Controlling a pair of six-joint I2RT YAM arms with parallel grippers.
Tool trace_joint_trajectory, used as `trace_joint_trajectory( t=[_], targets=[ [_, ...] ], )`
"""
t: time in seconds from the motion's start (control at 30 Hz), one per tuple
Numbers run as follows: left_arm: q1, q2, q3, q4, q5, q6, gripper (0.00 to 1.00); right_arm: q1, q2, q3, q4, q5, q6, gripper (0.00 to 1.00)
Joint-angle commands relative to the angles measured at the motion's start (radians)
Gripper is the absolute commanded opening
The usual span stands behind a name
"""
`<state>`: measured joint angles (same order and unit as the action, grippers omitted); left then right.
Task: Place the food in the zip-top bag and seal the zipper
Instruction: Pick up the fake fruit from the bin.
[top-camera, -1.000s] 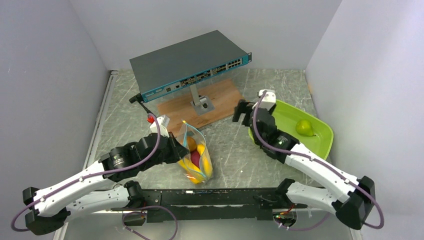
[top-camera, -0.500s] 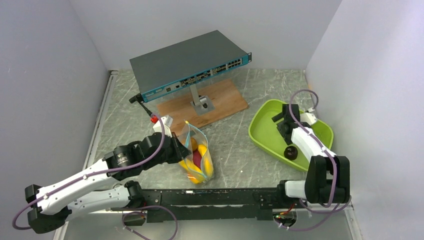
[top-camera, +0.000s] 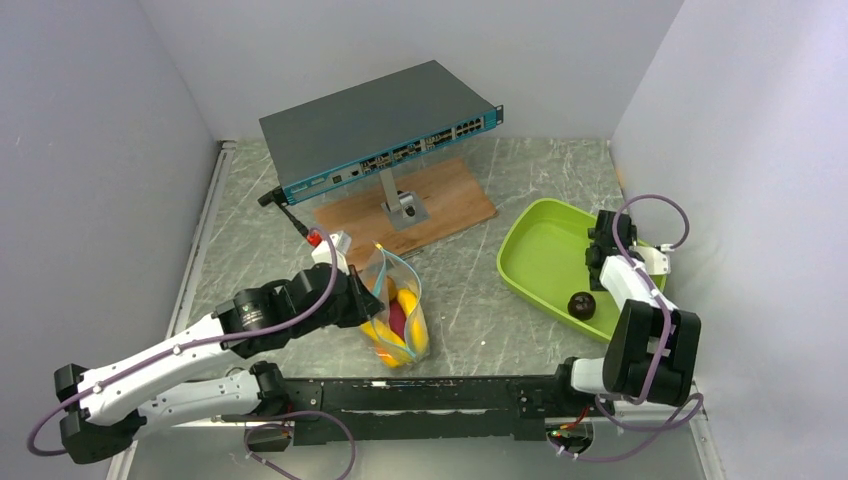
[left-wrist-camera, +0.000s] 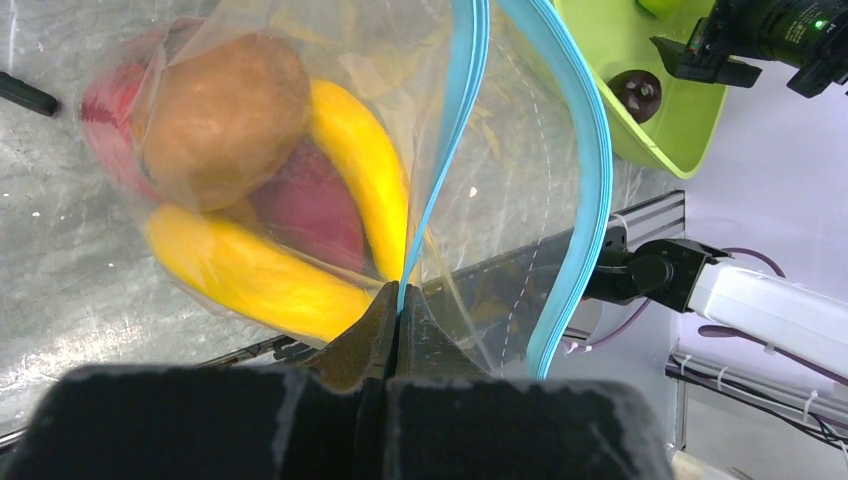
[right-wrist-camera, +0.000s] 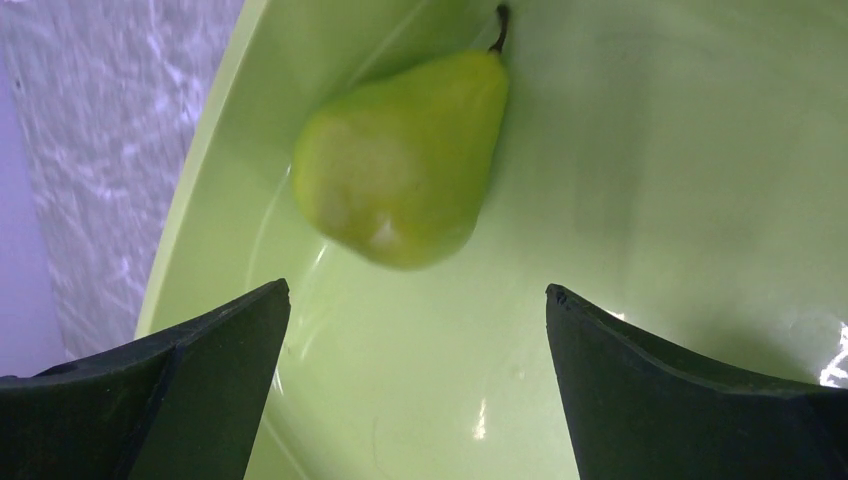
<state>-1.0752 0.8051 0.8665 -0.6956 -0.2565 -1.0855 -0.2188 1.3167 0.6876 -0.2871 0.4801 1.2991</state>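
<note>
The clear zip-top bag (top-camera: 397, 300) stands on the table, its mouth open. In the left wrist view it holds a brown round fruit (left-wrist-camera: 225, 120), two yellow bananas (left-wrist-camera: 260, 280) and a reddish piece (left-wrist-camera: 310, 215). My left gripper (left-wrist-camera: 397, 300) is shut on one side of the teal zipper (left-wrist-camera: 455, 130); the other side (left-wrist-camera: 580, 200) bows away. It also shows in the top view (top-camera: 355, 295). My right gripper (top-camera: 600, 232) is open over the lime-green tray (top-camera: 535, 250). The green pear (right-wrist-camera: 400, 155) lies just ahead of its gripper opening (right-wrist-camera: 417, 290), not between the fingers. A dark round fruit (top-camera: 581, 303) lies in the tray.
A grey network switch (top-camera: 380, 125) stands on a wooden board (top-camera: 440, 195) at the back. White walls enclose the table on three sides. The right wall is close behind the tray.
My right arm has swung from the tray's left edge to the far right of the tray, over the pear. My left gripper keeps its hold on the bag, shifted slightly.
</note>
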Motion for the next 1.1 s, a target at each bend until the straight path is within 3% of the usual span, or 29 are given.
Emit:
trace_joint_trajectory(
  t=[0.0,0.37,0.67,0.9,1.07],
  targets=[
    [-0.003,0.026,0.063,-0.012,0.004,0.01,0.0,-0.041,0.027,0.026,0.071,0.049,0.034,1.0],
    [-0.003,0.124,0.125,-0.08,-0.024,-0.003,0.0,-0.06,0.1,0.026,0.209,0.111,-0.053,1.0],
    [-0.003,0.158,0.178,-0.096,-0.081,0.035,0.0,-0.063,0.163,0.031,0.217,0.11,-0.059,0.98],
    [-0.003,0.171,0.176,-0.068,-0.068,0.038,0.0,-0.063,0.173,0.015,0.269,0.092,-0.075,0.9],
    [-0.003,0.143,0.137,-0.051,-0.054,0.023,0.0,-0.062,0.168,0.009,0.259,0.067,-0.068,0.77]
  ],
)
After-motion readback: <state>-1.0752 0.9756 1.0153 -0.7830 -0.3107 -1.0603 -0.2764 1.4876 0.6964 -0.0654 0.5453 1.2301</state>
